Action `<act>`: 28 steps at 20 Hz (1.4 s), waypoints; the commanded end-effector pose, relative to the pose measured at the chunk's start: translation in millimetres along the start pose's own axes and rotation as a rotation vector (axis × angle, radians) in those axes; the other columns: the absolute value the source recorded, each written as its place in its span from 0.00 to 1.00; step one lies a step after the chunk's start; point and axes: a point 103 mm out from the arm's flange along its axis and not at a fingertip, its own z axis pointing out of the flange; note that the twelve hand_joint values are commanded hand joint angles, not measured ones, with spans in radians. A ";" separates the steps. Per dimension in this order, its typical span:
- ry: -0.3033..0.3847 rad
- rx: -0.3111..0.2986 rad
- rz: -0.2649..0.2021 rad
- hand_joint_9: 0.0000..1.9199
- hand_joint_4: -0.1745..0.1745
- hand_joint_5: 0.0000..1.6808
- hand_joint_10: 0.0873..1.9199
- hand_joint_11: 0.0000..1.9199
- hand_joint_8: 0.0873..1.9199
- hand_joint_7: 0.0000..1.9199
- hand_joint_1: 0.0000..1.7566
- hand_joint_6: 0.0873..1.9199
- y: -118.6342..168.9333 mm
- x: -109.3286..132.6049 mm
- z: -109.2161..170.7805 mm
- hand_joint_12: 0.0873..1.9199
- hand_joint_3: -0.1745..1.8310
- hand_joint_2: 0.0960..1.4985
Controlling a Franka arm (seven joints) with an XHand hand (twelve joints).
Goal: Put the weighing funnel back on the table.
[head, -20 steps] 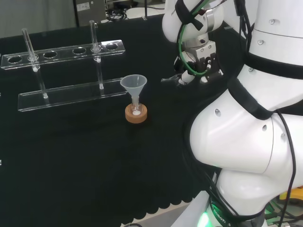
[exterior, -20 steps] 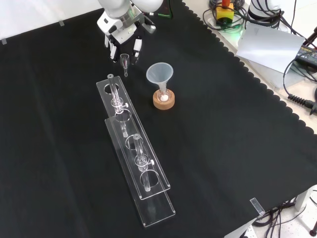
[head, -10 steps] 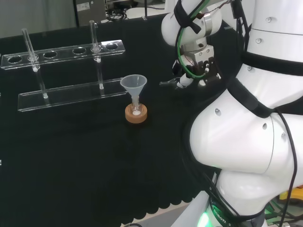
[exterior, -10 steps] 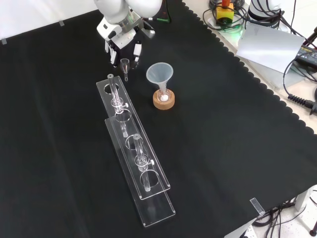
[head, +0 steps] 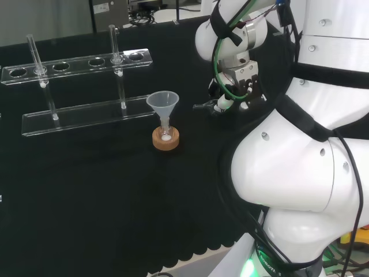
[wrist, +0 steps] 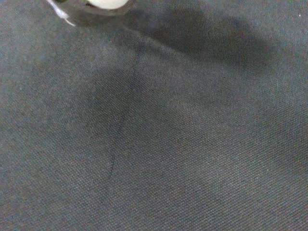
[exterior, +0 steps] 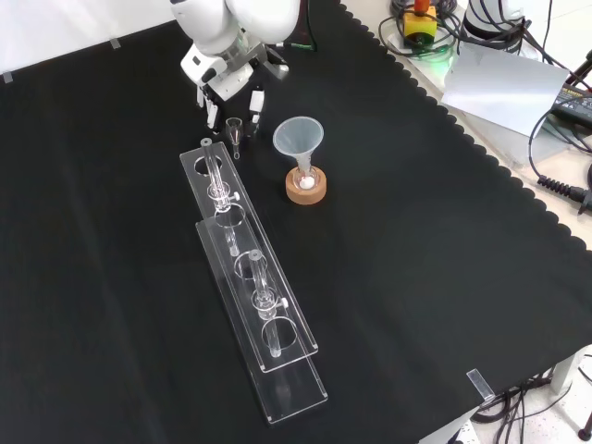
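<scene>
- Your black and white hand (exterior: 229, 85) has its fingers curled round the small clear weighing funnel (exterior: 234, 129)
- Its stem points towards the clear plastic rack (exterior: 242, 264), close over the black-clothed bench (exterior: 416, 231)

The count is standing at one clear rack (head: 86, 115), two glass tubes (head: 113, 40) in it, one funnel (exterior: 298, 136), one small flask (exterior: 304, 180), one cork ring (exterior: 306, 194) and one weighing funnel (exterior: 235, 128).

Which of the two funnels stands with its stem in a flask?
The big funnel, on the cork ring; the small weighing funnel is in the hand.
</scene>
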 end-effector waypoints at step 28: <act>-0.015 0.035 -0.032 0.56 0.51 0.33 0.00 0.33 0.31 0.32 0.49 0.37 2.7 9.3 17.2 0.57 0.09 0.67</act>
